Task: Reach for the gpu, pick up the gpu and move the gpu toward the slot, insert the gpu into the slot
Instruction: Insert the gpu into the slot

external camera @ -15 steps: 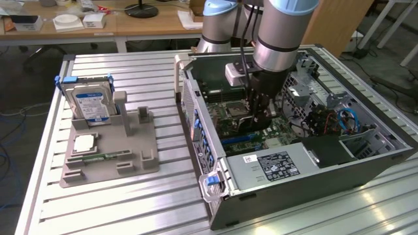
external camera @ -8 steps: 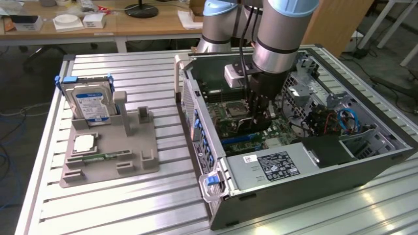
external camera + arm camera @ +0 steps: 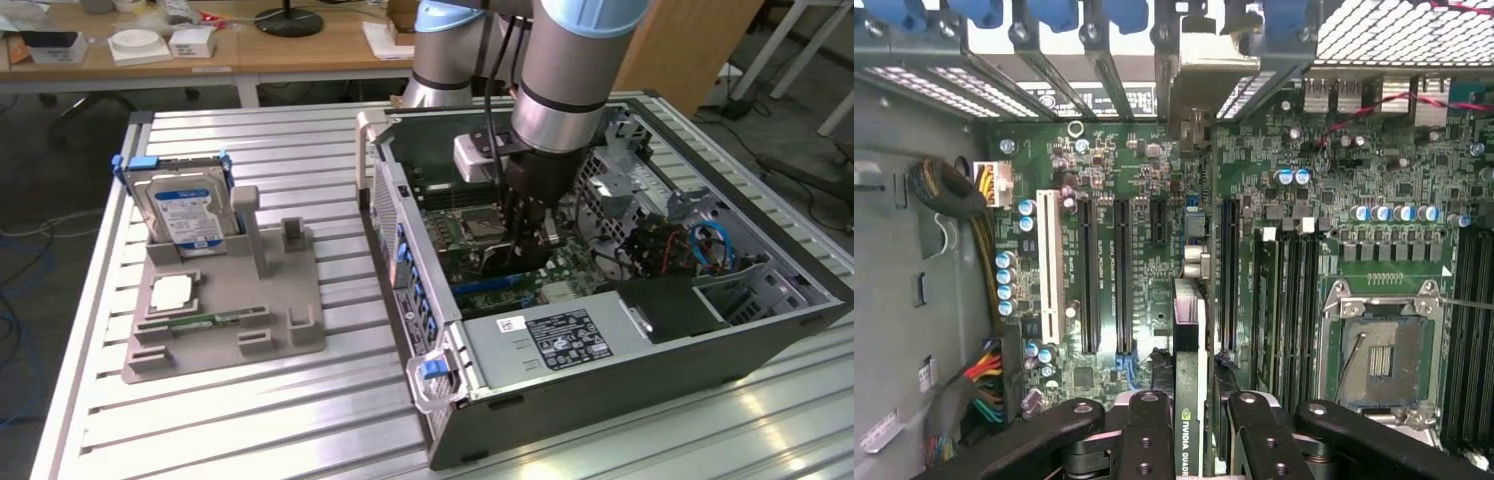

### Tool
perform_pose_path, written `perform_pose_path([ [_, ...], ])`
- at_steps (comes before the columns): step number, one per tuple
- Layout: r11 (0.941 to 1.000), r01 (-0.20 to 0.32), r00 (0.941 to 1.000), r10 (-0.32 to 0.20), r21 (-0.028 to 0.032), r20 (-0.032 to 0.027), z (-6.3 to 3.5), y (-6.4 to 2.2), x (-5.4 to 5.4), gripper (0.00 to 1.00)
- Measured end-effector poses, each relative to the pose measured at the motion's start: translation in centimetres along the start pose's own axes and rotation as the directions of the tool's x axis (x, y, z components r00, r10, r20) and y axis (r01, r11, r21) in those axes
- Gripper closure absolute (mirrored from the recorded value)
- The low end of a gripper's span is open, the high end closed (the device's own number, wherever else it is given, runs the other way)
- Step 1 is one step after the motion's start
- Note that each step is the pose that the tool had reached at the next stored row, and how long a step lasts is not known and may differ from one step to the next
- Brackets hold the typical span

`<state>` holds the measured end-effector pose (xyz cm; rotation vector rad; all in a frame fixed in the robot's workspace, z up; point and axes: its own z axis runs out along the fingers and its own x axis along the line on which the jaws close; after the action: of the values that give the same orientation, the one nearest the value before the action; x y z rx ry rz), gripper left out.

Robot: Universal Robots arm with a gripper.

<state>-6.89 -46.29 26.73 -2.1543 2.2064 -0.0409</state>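
We see the gripper (image 3: 1191, 440) clamped on the gpu (image 3: 1190, 385), held edge-on over the green motherboard (image 3: 1154, 170) inside the computer case (image 3: 561, 350), the slot (image 3: 1227, 275) just beside it at three o'clock.

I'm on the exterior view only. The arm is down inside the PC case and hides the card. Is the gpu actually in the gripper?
Observer: Yes. In the wrist view the gripper is shut on the gpu, edge-on between its fingers.
Operator: Where is the card over the motherboard?
Observer: It hangs above the row of long black slots, left of the processor socket in that picture.
Operator: Is it seated?
Observer: Not visibly; the slot ahead of the card's end looks empty.
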Motion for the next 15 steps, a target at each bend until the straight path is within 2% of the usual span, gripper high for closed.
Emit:
perform_pose_path([
  [15, 1.0, -0.005, 1.0, 0.005, 0.0001, -0.0003, 0.39, 0.81, 0.04, 0.74],
])
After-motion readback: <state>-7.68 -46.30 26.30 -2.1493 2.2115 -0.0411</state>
